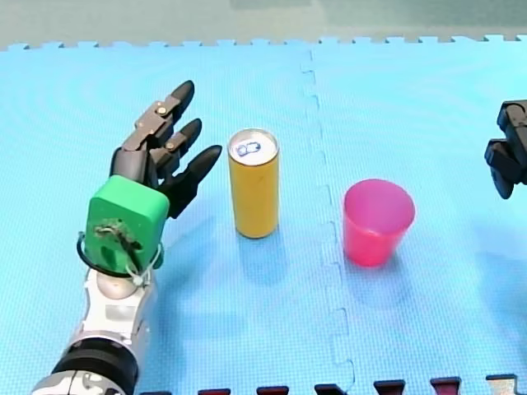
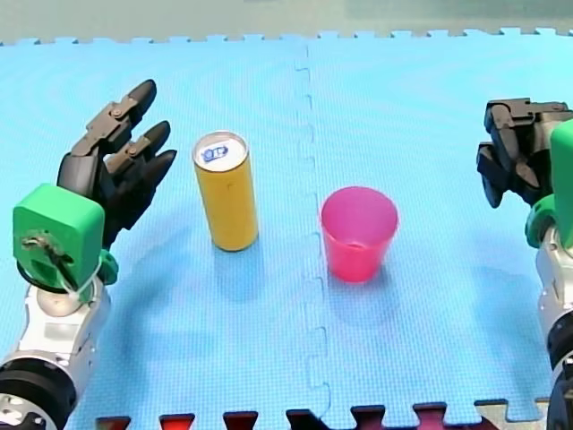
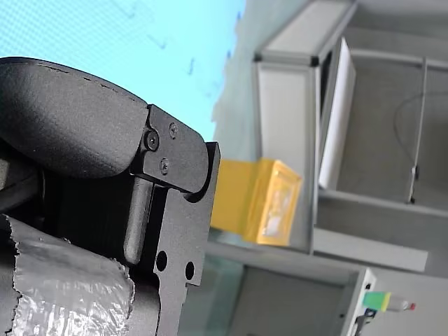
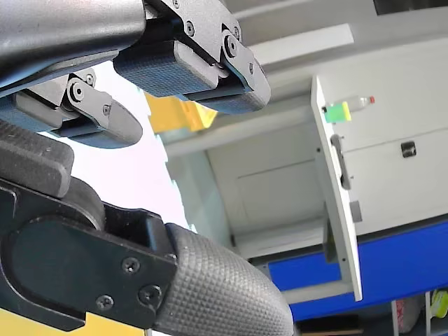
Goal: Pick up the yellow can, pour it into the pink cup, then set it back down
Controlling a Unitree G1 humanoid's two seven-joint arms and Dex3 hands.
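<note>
The tall yellow cylindrical can with a silver pull-tab top point(image 1: 254, 194) was found upright near the middle of the blue interlocking foam mat point(image 1: 412, 99), not yet lifted. Its smooth, straight wall was left clear all round, presumably so that a side grasp could be made. The tapered, translucent pink plastic cup point(image 1: 378, 220) was stood mouth-up near the can at its 4 o'clock, apart from it; this gap was judged short enough for a tilt to reach the rim. The robot's left hand point(image 1: 165, 156), black and jointed behind a green wrist housing, was held released and empty just beside the can at its 9 o'clock, apparently lined up for the approach. The right hand point(image 2: 517, 152) was kept clenched on nothing, well apart at the cup's 3 o'clock. The mat's fine dimpled texture and jigsaw seams were judged to give a firm, non-slip footing.
</note>
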